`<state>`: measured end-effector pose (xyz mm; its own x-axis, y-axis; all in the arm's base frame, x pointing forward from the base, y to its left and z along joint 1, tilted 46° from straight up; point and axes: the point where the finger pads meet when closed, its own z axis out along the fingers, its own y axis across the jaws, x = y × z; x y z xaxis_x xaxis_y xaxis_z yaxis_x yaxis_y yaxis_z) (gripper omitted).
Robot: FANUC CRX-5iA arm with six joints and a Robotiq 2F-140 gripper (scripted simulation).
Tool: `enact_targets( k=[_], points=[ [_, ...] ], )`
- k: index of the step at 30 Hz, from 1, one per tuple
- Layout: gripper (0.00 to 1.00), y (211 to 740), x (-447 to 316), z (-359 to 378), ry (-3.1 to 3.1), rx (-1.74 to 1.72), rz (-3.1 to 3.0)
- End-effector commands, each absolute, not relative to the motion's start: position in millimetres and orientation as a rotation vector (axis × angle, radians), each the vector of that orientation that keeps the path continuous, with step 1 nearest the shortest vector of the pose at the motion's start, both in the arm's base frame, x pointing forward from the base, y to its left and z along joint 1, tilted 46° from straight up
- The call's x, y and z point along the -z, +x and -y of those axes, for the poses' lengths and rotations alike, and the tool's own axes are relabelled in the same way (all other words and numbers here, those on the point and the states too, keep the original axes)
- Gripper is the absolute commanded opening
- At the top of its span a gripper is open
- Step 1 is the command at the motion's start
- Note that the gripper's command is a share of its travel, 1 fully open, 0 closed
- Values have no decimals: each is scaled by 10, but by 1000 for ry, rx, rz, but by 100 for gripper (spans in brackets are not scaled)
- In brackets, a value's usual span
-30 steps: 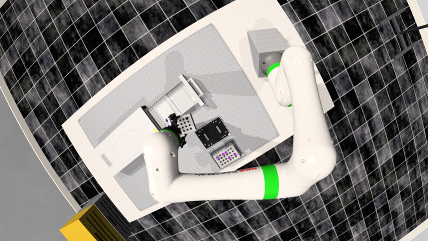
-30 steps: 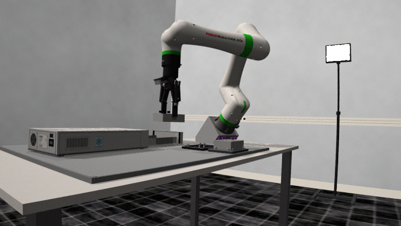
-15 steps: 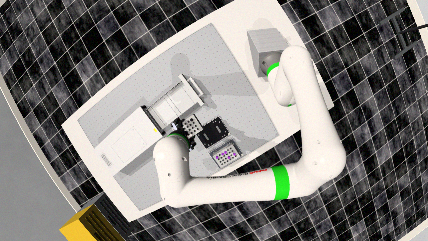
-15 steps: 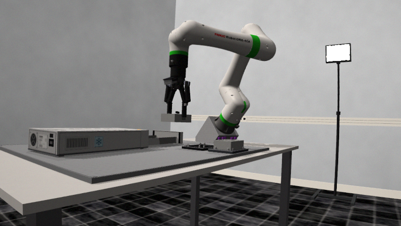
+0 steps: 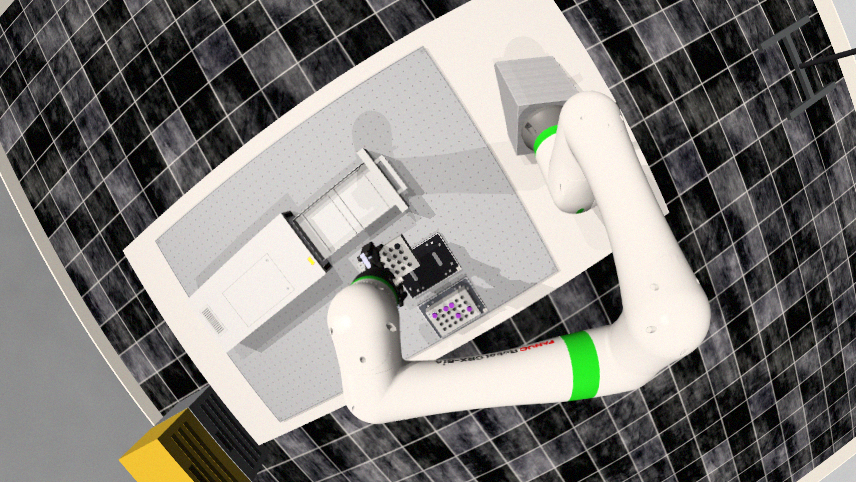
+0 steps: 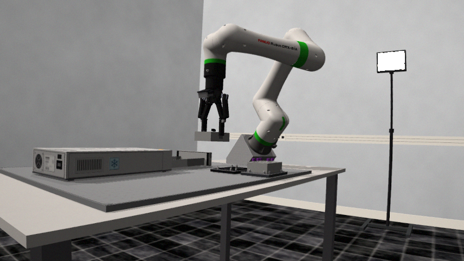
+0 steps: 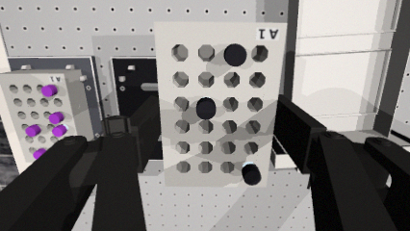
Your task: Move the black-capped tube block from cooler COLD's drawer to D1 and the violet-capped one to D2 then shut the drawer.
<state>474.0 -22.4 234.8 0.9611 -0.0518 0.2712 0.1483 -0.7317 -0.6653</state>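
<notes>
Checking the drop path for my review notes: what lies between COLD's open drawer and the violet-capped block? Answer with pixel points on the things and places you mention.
In the top view, the dark deck slot D1 (image 5: 426,276) lies between the drawer (image 5: 383,192) and the violet-capped block (image 5: 444,323).

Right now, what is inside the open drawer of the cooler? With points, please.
No cooling block shows in the drawer (image 5: 342,216) (image 7: 343,82); its pale floor is visible. Any part under the cooler's housing (image 5: 257,281) (image 6: 118,163) is covered.

The arm (image 5: 503,371) (image 6: 253,38) had smooth off-white, rounded housings with green bands, small recessed screws, and red and black FANUC lettering. The gripper (image 6: 213,128) (image 7: 217,110) was black, with angular linkages and two slender fingers.
</notes>
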Motion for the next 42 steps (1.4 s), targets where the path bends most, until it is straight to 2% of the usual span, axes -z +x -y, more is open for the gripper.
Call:
enact_targets(
  k=[1, 42],
  points=[
    [10, 4691, -2384, 184, -2368, 354, 67],
    [10, 4130, -2740, -376, -2367, 354, 67]
  ],
)
